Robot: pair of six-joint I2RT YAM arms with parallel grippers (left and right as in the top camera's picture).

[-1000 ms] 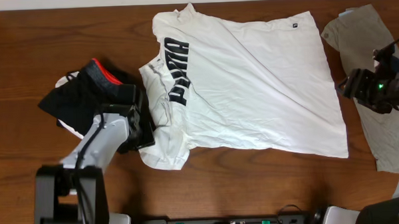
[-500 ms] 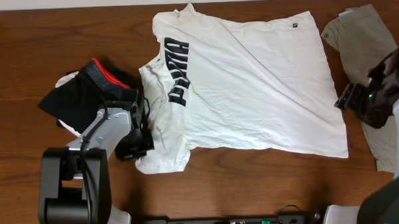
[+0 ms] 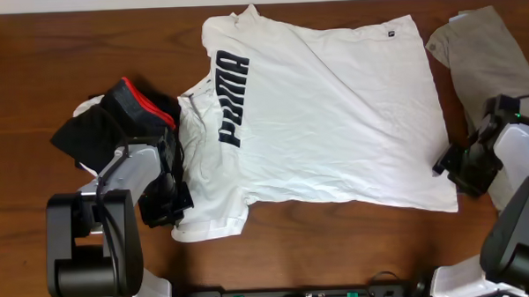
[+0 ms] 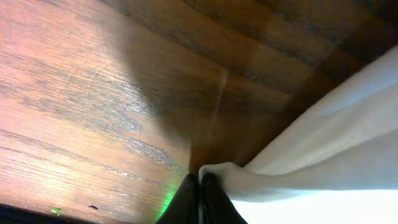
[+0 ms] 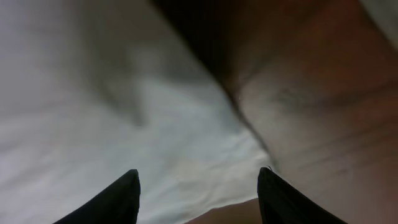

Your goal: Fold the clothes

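Jaws: left gripper [image 4: 200, 185] clenched, with a bunch of white sleeve edge nipped at its tips. Right gripper [image 5: 199, 174] spread, straddling the hem corner, nothing gripped. T-shirt [image 3: 334, 111] lies spread across mid-table [image 3: 32, 51], lettering up, creased. Judged: light, limp cotton that will sag and drag rather than hold shape; best taken at hem corners and sleeve edges. Count: one white T-shirt, one black garment [image 3: 92, 132] at its left, one khaki-grey garment [image 3: 486, 53] at right. Three pieces.

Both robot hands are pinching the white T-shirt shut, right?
Not quite. Only the left hand is pinched shut on the white T-shirt. The right hand hangs open over the shirt's corner, as the right wrist view shows.
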